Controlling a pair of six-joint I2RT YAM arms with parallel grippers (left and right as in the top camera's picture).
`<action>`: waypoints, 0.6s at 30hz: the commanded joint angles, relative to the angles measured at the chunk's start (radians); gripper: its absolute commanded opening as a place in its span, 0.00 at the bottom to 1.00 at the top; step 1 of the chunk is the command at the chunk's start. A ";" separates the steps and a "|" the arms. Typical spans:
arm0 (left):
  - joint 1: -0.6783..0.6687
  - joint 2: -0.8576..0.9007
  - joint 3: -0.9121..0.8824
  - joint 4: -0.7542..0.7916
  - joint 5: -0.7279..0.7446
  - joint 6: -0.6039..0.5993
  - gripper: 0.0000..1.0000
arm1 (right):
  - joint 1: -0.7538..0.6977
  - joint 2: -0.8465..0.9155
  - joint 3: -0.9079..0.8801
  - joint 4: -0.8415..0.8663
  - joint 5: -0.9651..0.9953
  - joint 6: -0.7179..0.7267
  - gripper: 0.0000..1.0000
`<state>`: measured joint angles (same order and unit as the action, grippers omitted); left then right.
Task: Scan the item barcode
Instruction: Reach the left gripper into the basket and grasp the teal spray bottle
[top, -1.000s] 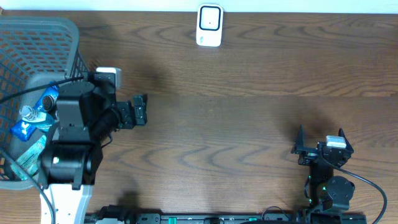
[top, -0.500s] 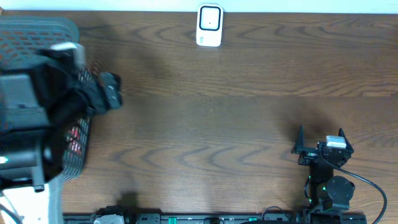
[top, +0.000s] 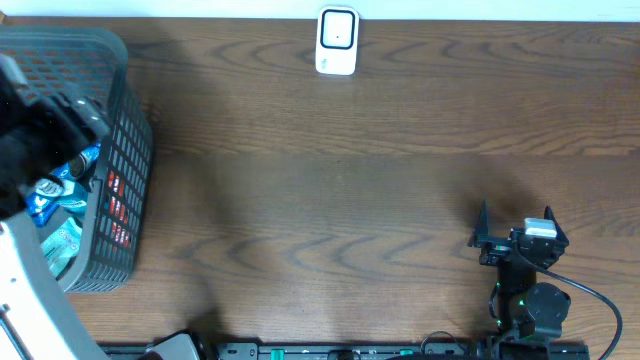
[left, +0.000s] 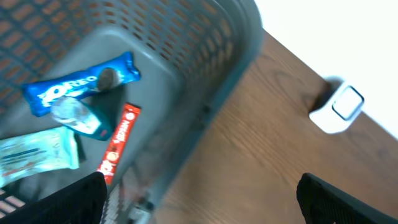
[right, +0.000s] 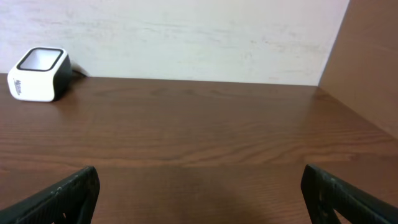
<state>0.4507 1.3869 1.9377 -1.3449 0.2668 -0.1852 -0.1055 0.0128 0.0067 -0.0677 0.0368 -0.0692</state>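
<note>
The left gripper (left: 211, 202) hangs with jaws spread wide and empty above the grey plastic mesh basket (left: 239, 43). Inside lie a glossy blue Oreo pack (left: 78, 86), its long axis slanting up to the right in the wrist view, and a slim red bar (left: 118, 142) lying steeper just below it. The right gripper (right: 205, 199) is spread too, holding nothing, over the bare wood-grain table (top: 350, 200). The white, rounded scanner (top: 337, 42) sits at the far edge, well apart from the basket.
</note>
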 joint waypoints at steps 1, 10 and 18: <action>0.087 0.032 0.079 -0.011 0.013 -0.021 0.98 | -0.006 -0.004 -0.001 -0.003 0.003 0.009 0.99; 0.228 0.145 0.087 0.003 0.012 -0.072 0.98 | -0.006 -0.004 -0.001 -0.003 0.003 0.009 0.99; 0.228 0.184 0.087 0.008 -0.084 -0.072 0.98 | -0.006 -0.004 -0.001 -0.003 0.003 0.009 0.99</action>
<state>0.6743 1.5791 2.0140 -1.3384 0.2558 -0.2440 -0.1055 0.0128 0.0067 -0.0677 0.0368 -0.0692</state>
